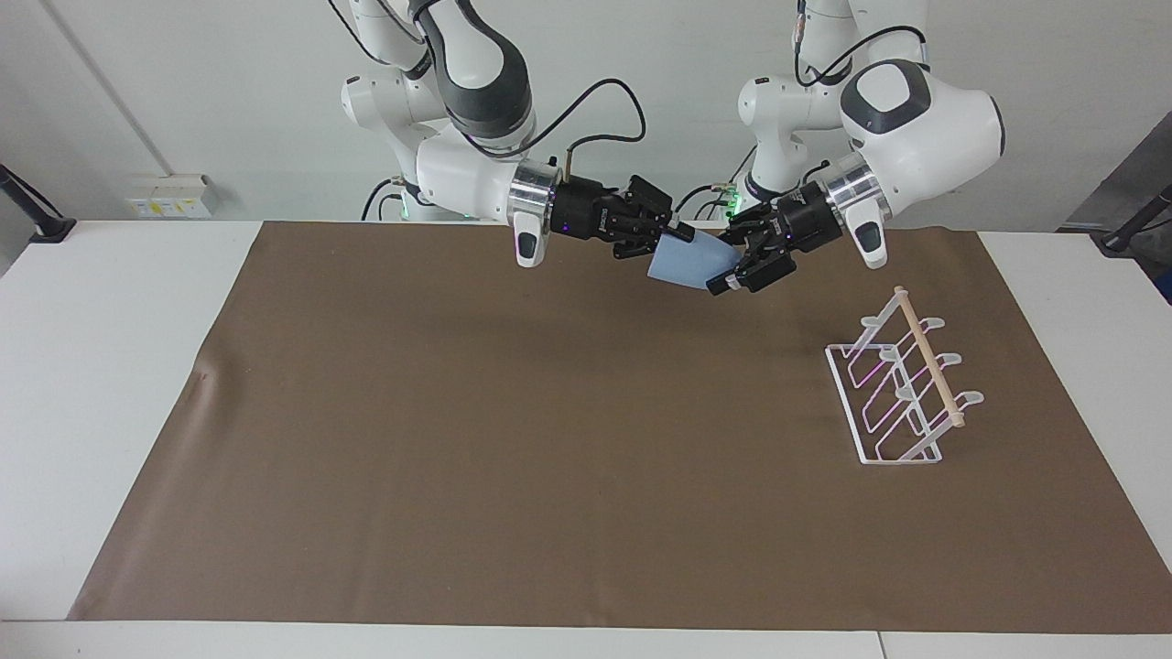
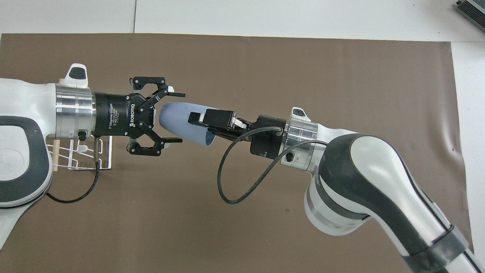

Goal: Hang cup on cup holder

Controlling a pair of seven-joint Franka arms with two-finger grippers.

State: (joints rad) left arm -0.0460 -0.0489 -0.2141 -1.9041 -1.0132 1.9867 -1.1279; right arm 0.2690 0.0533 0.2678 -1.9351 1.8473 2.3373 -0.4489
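White wall and a white table form the setting; a brown mat [image 1: 549, 458] covers most of the tabletop. Cup [image 1: 689, 264]: small, light blue, matte, plain, tapering to a rounded base. It is held in the air over the mat, lying nearly level with its base toward the left arm's end and its mouth toward the right arm. Right gripper [image 1: 676, 240]: clamped on the cup's rim, one finger inside the mouth and one on the outer wall. Left gripper [image 1: 732, 270]: jaws spread wide, one on each side of the cup's base; whether the fingertips touch the wall cannot be told. Holder [image 1: 902, 384]: slanted white wire rack with a rectangular base, looped prongs with rounded tips and a pale wooden dowel along its top; it stands on the mat at the left arm's end, lower than the cup and well apart from it.

Step in hand, as judged: a hand-over from right gripper to left. To do it well, the left jaws should close squarely across the tapered body, well up from the rounded end, since the smooth taper may let the cup slide out. The right gripper should release only once that grip is firm, and the mouth should stay free for a prong.
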